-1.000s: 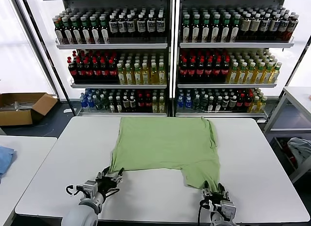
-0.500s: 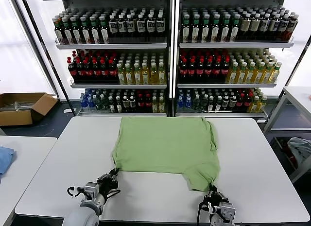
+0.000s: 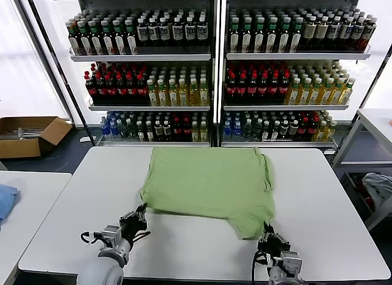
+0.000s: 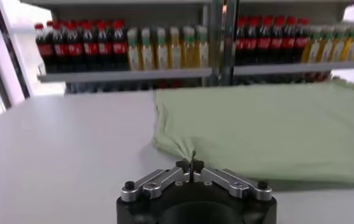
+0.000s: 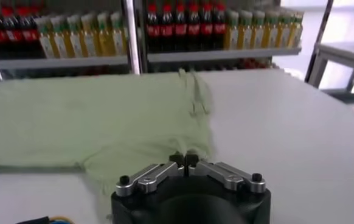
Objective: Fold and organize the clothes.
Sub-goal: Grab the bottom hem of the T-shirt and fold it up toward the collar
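My left gripper (image 3: 141,215) sits raised over the white table (image 3: 73,199), its fingers (image 4: 182,165) pinched together on the near left corner of the light green shirt (image 3: 211,181). The left wrist view shows a small peak of fabric rising between the closed tips.

My right gripper (image 3: 268,235) is also raised over the table on the other side, fingers (image 5: 178,159) brought together on the near right corner of the shirt; in the right wrist view the cloth reaches right up to the tips, and the jaws stand closed with the hem at them.

Ahead of both jaws the shirt lies spread across the table, its near hem drawn up slightly on the left, with a longer flap reaching toward my right gripper. A sleeve (image 5: 196,91) bunches at the far right corner.

Beyond the table's far edge stand shelves of bottles (image 3: 208,76). Far out to my left are a cardboard box (image 3: 27,135) on the floor and a blue cloth (image 3: 5,199) on a neighbouring table.
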{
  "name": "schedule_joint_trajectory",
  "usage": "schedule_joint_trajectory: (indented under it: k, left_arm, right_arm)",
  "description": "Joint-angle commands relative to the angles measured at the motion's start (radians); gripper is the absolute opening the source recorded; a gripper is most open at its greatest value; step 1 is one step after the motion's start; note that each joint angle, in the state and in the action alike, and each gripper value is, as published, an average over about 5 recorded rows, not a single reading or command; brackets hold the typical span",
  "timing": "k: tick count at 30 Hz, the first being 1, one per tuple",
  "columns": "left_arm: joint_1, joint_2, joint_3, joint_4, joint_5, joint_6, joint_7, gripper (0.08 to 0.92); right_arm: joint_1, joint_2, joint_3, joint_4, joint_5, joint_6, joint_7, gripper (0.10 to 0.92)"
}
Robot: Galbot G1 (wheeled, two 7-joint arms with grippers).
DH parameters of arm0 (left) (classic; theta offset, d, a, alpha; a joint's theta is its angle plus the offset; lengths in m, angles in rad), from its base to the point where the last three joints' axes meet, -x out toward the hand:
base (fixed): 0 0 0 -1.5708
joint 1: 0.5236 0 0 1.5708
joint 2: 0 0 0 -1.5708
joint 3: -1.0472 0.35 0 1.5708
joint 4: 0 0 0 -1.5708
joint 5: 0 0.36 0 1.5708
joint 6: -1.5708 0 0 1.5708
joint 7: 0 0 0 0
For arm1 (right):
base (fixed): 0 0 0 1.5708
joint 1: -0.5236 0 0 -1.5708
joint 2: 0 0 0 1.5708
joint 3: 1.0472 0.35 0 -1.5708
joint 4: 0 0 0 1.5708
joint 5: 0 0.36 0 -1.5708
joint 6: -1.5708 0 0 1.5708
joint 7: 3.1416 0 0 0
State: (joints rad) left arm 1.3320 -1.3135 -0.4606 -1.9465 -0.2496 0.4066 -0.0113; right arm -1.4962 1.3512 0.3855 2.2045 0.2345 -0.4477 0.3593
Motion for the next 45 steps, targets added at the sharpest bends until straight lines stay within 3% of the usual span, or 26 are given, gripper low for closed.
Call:
schedule_joint_trajectory:
  k: [1, 18, 36, 41, 45]
  left_arm:
    - [-0.078, 0.001, 0.004, 0.008, -0.045, -0.062, 0.001, 0.084]
    - [-0.390, -0.012, 0.083, 0.390, -0.118, -0.055, -0.012, 0.083]
    - [-0.530, -0.018, 0.138, 0.557, -0.131, -0.020, -0.017, 0.083]
    - [-0.539, -0.015, 0.137, 0.554, -0.127, -0.008, -0.035, 0.086]
    - [-0.539, -0.013, 0.128, 0.530, -0.119, 0.008, -0.060, 0.157]
  right_arm:
    - [0.128, -0.007, 0.008, 0.003, -0.014, 0.020, -0.024, 0.116]
    - [0.568, -0.050, -0.072, -0.488, -0.009, 0.027, -0.089, 0.116]
    - [0.735, -0.028, -0.142, -0.742, -0.007, -0.041, -0.105, 0.117]
    - [0.764, 0.005, -0.127, -0.780, 0.037, -0.058, -0.077, 0.199]
    - [0.785, 0.050, -0.114, -0.795, 0.116, -0.055, -0.026, 0.312]
